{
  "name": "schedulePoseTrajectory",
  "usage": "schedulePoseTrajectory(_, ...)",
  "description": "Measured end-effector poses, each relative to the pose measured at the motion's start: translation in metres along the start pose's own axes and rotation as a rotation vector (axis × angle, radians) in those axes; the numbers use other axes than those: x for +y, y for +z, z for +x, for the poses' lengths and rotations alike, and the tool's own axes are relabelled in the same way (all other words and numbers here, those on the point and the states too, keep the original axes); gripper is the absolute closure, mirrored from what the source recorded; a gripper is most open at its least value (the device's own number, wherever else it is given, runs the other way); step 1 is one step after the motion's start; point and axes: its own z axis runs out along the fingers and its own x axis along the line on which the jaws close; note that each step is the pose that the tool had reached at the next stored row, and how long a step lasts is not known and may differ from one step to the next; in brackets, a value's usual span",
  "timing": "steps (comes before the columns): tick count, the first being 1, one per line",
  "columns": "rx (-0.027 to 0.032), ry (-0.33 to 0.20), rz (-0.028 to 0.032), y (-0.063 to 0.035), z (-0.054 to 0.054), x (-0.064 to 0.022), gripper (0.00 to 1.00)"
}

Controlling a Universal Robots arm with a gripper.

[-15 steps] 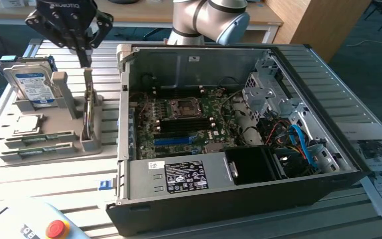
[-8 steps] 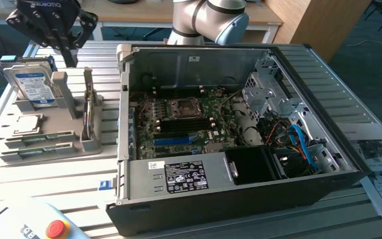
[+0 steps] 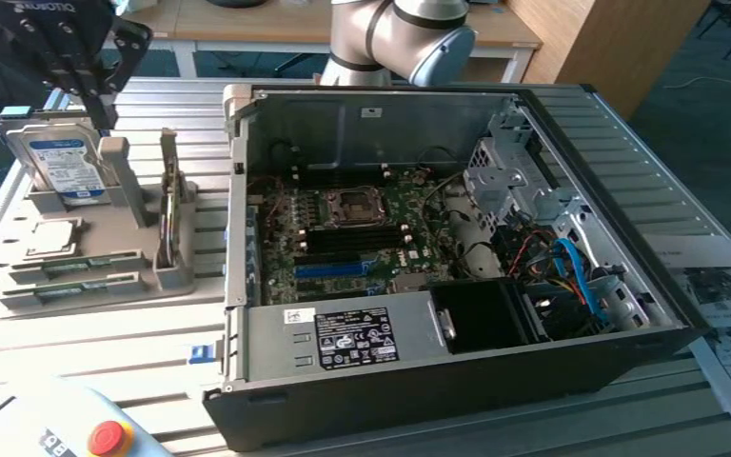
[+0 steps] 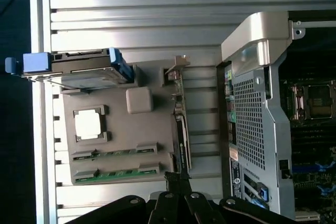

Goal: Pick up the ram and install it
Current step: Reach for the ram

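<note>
Gripper (image 3: pixel 99 116), closed tight and holding nothing, hangs above the grey holder (image 3: pixel 149 278). Align your jaws squarely across the ram (image 3: pixel 168 205) standing edgewise in that holder.

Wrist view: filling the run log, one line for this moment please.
pincer: shut, empty | green circuit-board ram sticks: in grey plastic tray | black computer case: open

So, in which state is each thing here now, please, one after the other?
gripper: jaws shut, holding nothing.
ram: standing edgewise in the tray, not picked up.
second ram stick: standing edgewise in the tray beside it.
hard drive: standing upright in the tray.
processor chip: lying flat in its recess.
computer case: on its side, open, side panel off.
</note>
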Motion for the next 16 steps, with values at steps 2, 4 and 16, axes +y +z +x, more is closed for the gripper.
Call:
schedulePoseTrajectory(2,0.0001,0.0,0.0001,-0.0002,0.007,-0.0005,0.89)
schedulePoseTrajectory(4,0.0,0.0,0.0001,-0.0004,0.014,-0.001,0.89)
schedulePoseTrajectory(16,-0.0001,0.0,0.0,-0.0014,0.054,-0.004,0.89)
